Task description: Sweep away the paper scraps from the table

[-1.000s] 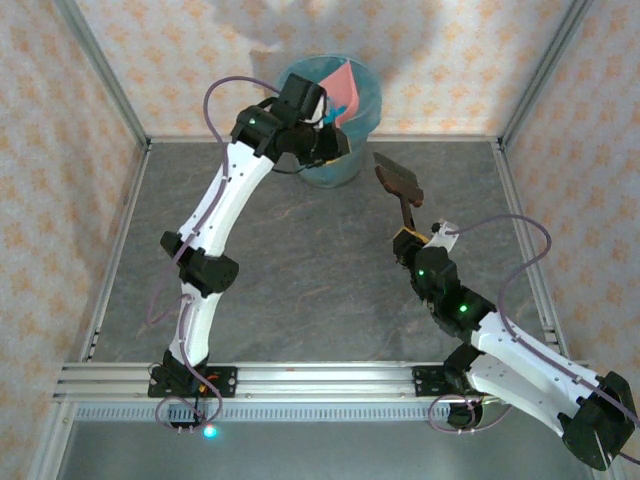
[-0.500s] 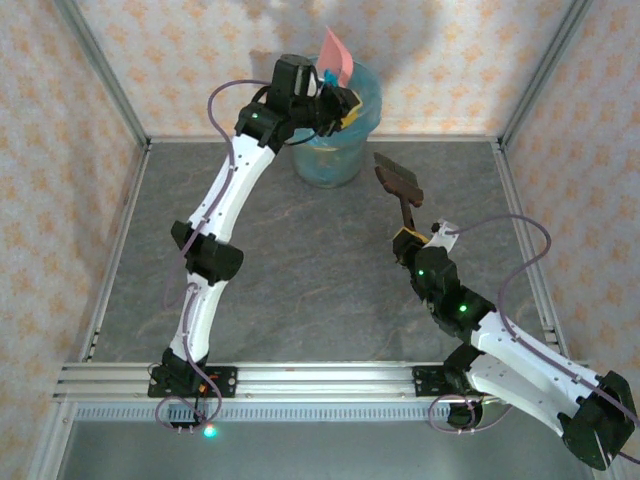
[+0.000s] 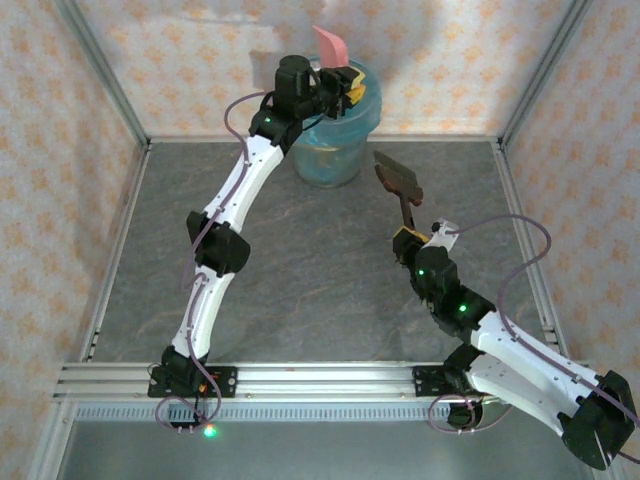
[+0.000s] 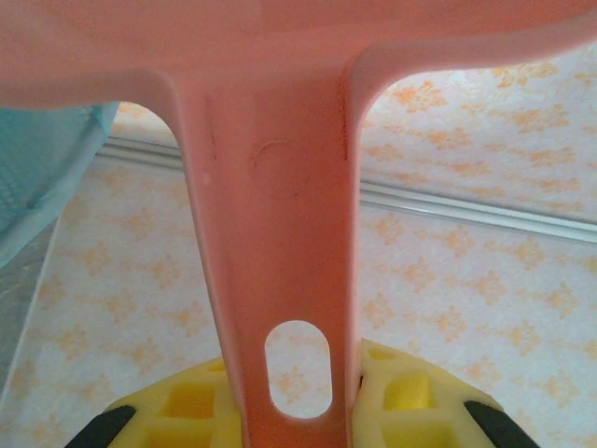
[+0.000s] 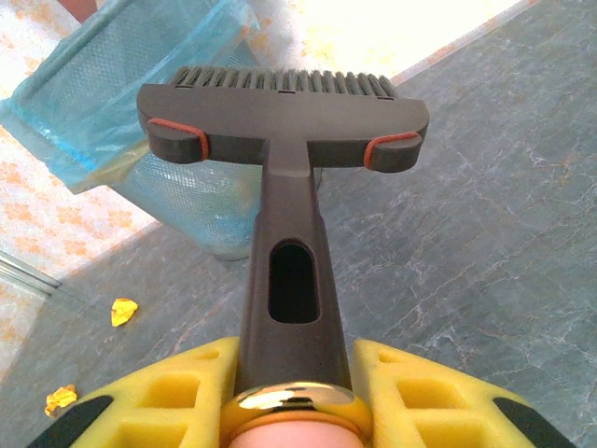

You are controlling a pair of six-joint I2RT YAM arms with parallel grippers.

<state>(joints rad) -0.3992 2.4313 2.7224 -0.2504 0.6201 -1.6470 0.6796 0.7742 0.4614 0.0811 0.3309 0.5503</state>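
My left gripper [image 3: 345, 92] is shut on the handle of the pink dustpan [image 3: 331, 45], which it holds up above the rim of the blue-lined bin [image 3: 332, 150] at the back of the table [image 3: 300, 290]. In the left wrist view the pink handle [image 4: 280, 233] runs up between the yellow fingers [image 4: 410, 397]. My right gripper [image 3: 408, 236] is shut on the dark brush [image 3: 397, 180], its handle [image 5: 291, 280] clamped between the pads and its head [image 5: 284, 107] pointing towards the bin [image 5: 131, 112]. Two orange paper scraps [image 5: 123, 311] [image 5: 61, 399] lie on the table left of the bin.
The aluminium frame [image 3: 300, 378] edges the table at the front, and patterned walls [image 3: 60, 150] close in the sides and back. The left arm [image 3: 235, 200] stretches over the table's left half. Bare marble surface [image 5: 485, 233] lies under the brush.
The left arm has lifted the pink dustpan out of the bin's mouth, up and back above its rim. The right arm and the brush have not moved.
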